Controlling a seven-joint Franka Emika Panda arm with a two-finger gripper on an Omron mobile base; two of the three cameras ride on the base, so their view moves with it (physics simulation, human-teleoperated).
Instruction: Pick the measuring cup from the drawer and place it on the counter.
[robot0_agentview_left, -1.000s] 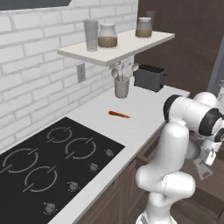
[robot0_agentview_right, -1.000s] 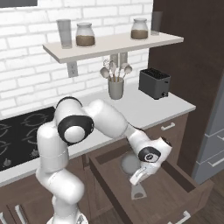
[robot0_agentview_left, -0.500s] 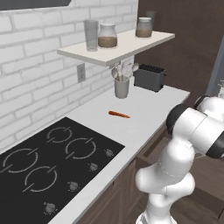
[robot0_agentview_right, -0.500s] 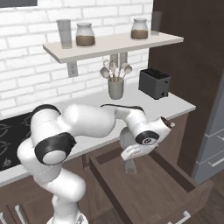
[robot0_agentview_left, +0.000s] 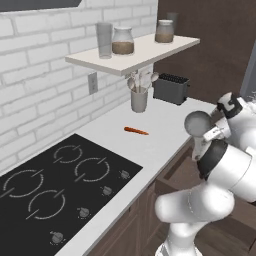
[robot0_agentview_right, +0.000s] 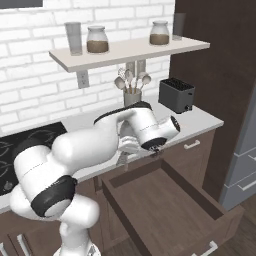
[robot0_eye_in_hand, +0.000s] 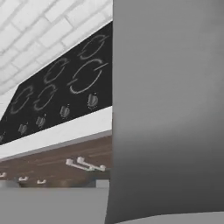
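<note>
Drawer stands pulled out in right base view. Hand view: close grey measuring cup held up off the surface, cooktop beyond. Jaws' state cannot be told.

We see the arm as a chain of smooth, glossy white shells, rounded and bulbous at every link, parted by dark charcoal joint bands. From the right base camera, one such band rings the lower segment, and a black disc caps the wrist. From the left base camera, a broad dark collar splits two white segments, and a small black-and-white end piece tops the upper link. No cables or screws are visible to us.
</note>
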